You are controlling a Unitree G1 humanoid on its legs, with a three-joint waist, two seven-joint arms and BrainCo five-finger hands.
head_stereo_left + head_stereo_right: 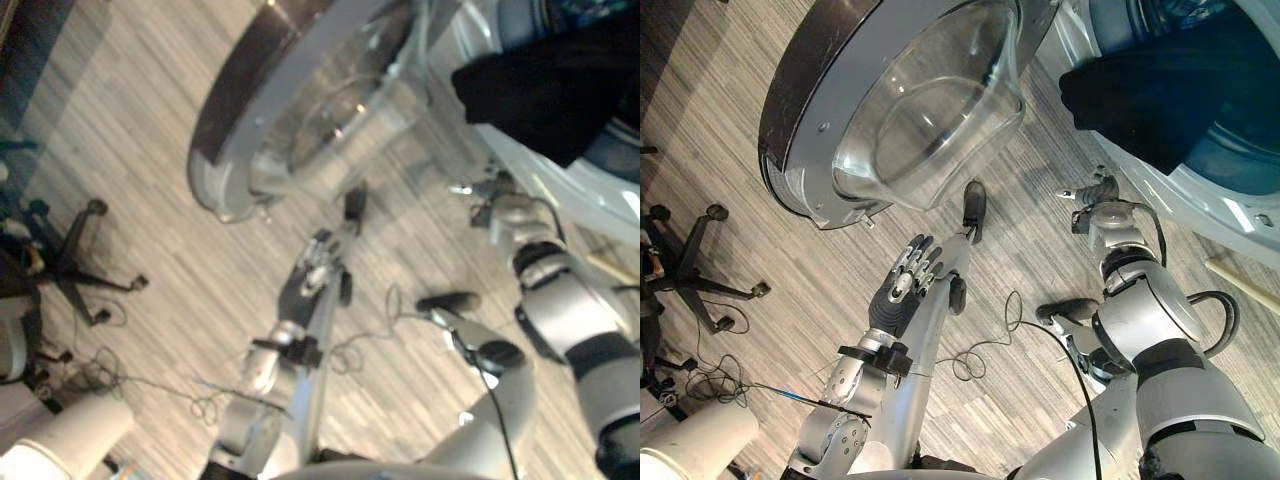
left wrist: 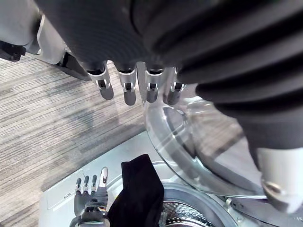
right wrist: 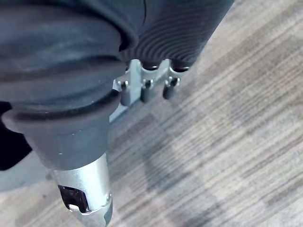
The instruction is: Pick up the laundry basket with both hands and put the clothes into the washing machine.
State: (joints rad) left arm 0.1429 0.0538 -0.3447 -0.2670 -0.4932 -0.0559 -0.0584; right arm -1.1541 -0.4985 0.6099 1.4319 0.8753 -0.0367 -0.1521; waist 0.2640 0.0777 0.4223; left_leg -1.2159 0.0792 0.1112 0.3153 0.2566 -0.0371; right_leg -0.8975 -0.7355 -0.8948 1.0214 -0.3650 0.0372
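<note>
Both hands are empty, fingers straight and relaxed. The dark garment (image 1: 1150, 90) hangs over the lip of the washing machine (image 1: 1240, 215) (not fully inside, I judge), just beyond the right hand (image 1: 1098, 195), its length running from the drum down toward that hand. The left hand (image 1: 905, 280) is well apart from it, pointing at the open door (image 1: 920, 110). Of the 2, the right is nearer for pushing it in.

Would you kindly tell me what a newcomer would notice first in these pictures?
The washing machine's round glass door hangs wide open over the striped floor, top centre. Right of it, a dark garment drapes out of the drum. Below, the left hand and right hand are both open and empty.
</note>
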